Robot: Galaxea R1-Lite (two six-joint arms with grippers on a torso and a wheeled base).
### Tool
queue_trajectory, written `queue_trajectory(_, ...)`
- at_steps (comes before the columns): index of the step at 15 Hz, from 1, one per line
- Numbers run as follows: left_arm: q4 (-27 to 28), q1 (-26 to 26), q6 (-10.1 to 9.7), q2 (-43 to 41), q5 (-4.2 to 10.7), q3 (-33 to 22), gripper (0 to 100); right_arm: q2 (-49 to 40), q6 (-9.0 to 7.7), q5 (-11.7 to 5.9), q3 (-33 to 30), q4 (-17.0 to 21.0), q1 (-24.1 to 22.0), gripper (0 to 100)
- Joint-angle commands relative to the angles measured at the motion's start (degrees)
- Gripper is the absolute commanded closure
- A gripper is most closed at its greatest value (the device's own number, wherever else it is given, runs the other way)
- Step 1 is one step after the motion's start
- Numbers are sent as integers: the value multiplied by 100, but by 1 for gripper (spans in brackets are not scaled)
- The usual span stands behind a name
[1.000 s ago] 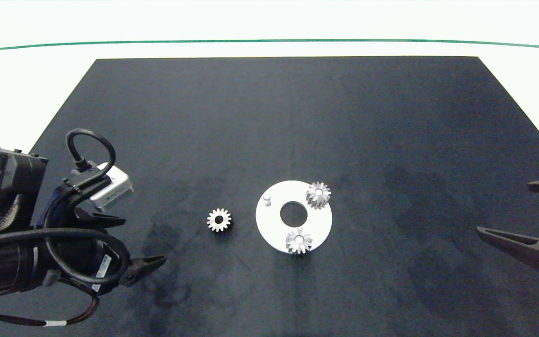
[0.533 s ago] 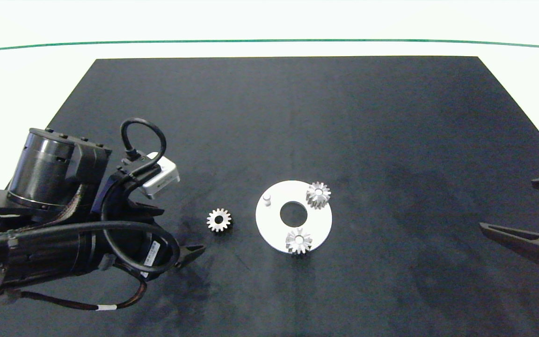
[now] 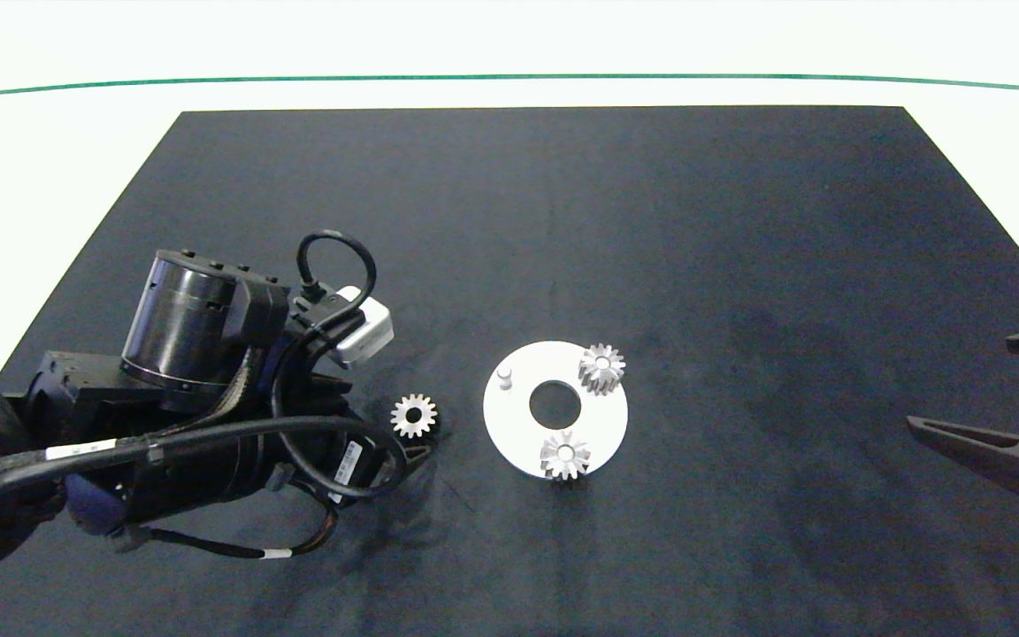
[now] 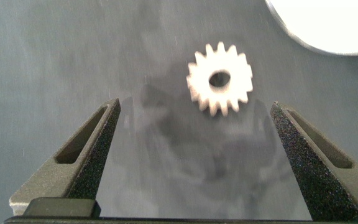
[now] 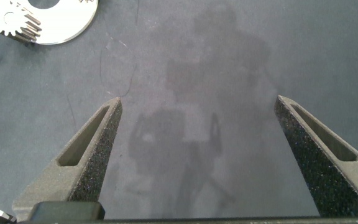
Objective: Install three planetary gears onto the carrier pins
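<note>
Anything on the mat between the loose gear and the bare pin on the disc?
No. In the head view only bare black mat and the white disc rim separate the loose gear from the bare pin.

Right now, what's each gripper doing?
Left gripper: open, empty, beside the loose small silver metal gear.
Right gripper: open, empty, parked at the table's right.

In the head view the left arm's own body hides most of the left gripper (image 3: 403, 433); only 2 dark fingertips show, just beside the loose gear (image 3: 414, 415). The right gripper (image 3: 1018, 394) is cut by the picture's edge. In the left wrist view only an arc of the disc (image 4: 328, 25) shows, and that gear (image 4: 219, 79) is blurred. In the right wrist view the disc (image 5: 61, 25) and 1 gear (image 5: 14, 26) are cut off.
</note>
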Motion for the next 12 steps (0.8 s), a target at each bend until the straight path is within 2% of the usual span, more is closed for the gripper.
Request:
queue_trajectory(1, -155, -2, 12, 299, 15, 29, 0, 51, -5, -5, 7, 10, -2, 0)
queue_trajectory(5, -190, -2, 21, 360, 15, 3, 0, 78, -5, -5, 7, 10, -2, 0)
queue_trajectory(6, -357, -11, 21, 430, 24, 29, 0, 78, -5, -5, 7, 10, -2, 0)
queue_trajectory(8, -507, -2, 21, 510, 103, 64, 0, 78, -5, -5, 7, 10, -2, 0)
queue_trajectory(12, -515, -37, 21, 510, 147, 91, 8, 78, -5, -5, 7, 10, -2, 0)
